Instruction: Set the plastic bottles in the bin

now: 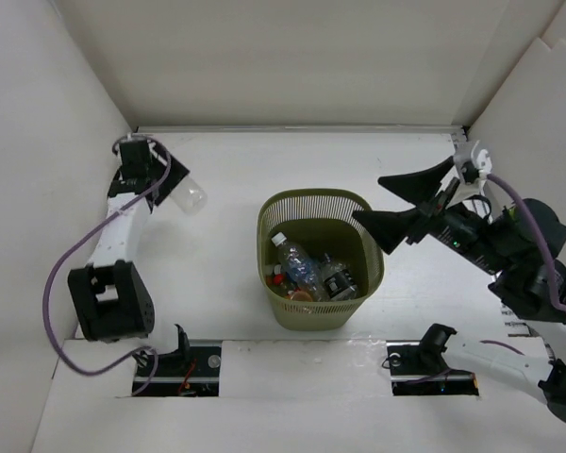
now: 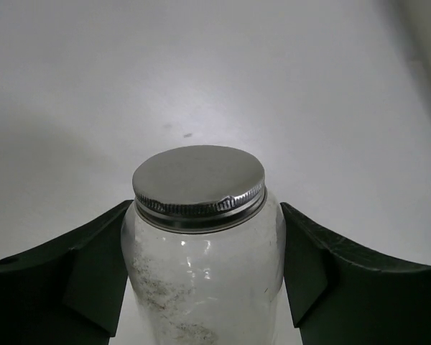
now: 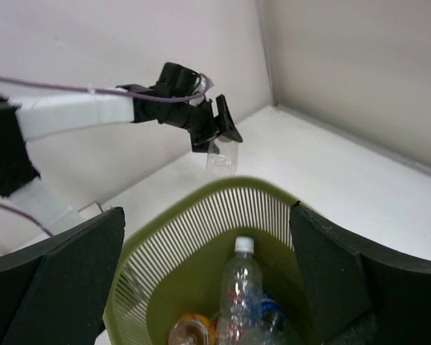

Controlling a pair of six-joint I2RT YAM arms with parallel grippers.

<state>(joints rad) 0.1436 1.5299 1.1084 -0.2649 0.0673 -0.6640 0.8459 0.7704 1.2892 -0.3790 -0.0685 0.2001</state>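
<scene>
The olive-green mesh bin (image 1: 357, 209) stands mid-table with several plastic bottles (image 1: 300, 267) lying inside; a clear bottle with a white cap (image 3: 241, 285) shows in the right wrist view. My left gripper (image 1: 166, 188) at the far left is shut on a wide clear jar-like bottle (image 1: 188, 195) with a silver metal lid (image 2: 198, 177); its dark fingers (image 2: 86, 273) press both sides. It holds the jar above the table, left of the bin. My right gripper (image 1: 389, 202) is open and empty, well above and to the right of the bin's right rim (image 3: 201, 200).
White enclosure walls close in at left, back and right. The left arm's base (image 1: 205, 360) and purple cable sit at the near left. Two dark fixtures (image 1: 424, 357) lie along the near edge of the table.
</scene>
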